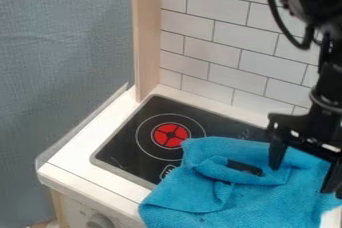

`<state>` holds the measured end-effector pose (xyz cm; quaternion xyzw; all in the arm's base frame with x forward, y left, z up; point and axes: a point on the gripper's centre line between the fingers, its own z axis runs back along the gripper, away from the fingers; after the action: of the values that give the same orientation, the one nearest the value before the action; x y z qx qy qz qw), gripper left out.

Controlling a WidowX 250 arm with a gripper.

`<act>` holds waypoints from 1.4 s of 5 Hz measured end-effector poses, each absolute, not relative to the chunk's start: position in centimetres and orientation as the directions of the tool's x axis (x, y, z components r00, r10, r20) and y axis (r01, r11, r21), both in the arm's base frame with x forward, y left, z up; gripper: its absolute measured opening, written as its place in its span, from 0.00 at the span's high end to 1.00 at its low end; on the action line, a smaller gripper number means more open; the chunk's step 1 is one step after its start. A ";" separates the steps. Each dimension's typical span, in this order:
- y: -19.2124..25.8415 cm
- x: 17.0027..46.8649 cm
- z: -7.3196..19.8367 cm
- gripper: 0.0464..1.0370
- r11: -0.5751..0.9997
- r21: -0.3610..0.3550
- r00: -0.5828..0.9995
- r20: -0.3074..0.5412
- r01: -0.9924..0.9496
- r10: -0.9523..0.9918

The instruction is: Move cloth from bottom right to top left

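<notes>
One blue cloth (190, 194) partly over blk stovetop (130, 137), spread gripper (302, 178) @ R.

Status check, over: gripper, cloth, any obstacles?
Gripper open, over the cloth. Cloth rumpled, lower right, partly covering stovetop. Wooden post by stovetop's far left corner, possible obstacle.

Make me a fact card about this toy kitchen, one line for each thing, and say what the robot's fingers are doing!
cloth: bright blue fabric cloth, folded and bunched, bottom right
cloth lies on: part of the black flat stovetop
burner: red round burner mark, left of the cloth, uncovered
robot hand: black two-finger gripper, at the cloth's right side
fingers: spread apart; touching cloth or not, can't tell
knob: grey round knob, on the front
wall: white rectangular tiles
job: cloth not at top left yet
</notes>
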<state>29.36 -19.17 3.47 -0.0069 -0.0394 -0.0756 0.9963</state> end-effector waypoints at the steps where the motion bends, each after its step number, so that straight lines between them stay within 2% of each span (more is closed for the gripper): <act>1: -19.9 29.4 1.8 0.04 0.985 -0.001 0.983 0.047 0.175 -0.175; 4: -20.2 29.0 1.4 0.04 0.983 0.008 0.983 0.032 0.183 -0.183; 7: -17.0 30.2 1.8 0.04 0.987 0.079 0.986 0.083 0.139 -0.146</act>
<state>30.25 -17.04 1.84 0.0365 -0.0445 -0.0714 0.9958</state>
